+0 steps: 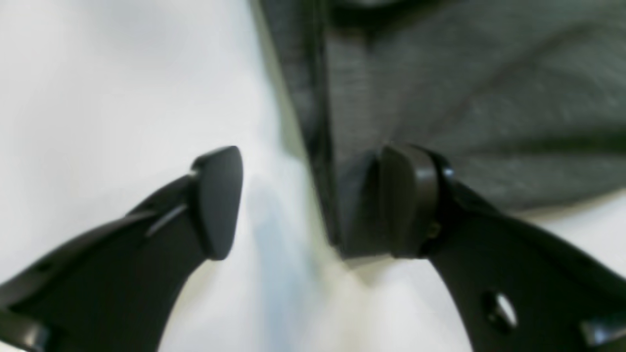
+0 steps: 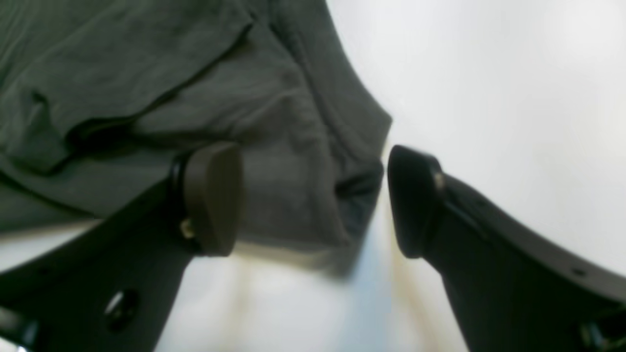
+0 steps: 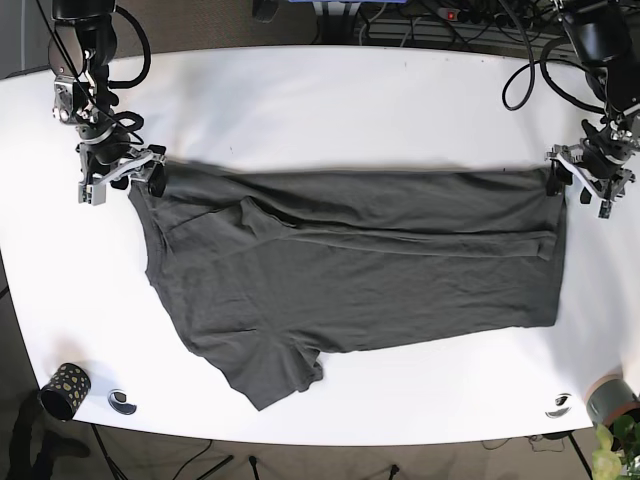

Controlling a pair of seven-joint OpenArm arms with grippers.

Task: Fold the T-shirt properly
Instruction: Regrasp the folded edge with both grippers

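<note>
Left gripper [image 1: 313,200] sits low at the desk's right edge, jaws parted; right gripper [image 2: 313,200] mirrors it at the left edge.

No readable text, label, brand, number or sign is showing on anything in these three views.

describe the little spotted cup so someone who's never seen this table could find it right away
Start from the white table with the dark grey T-shirt spread across it, then go to the table's near-left corner in the base view. The small black cup with pale spots stands there at the edge. A small round black-and-white object lies flat beside it, but only the cup is spotted and upright.
</note>
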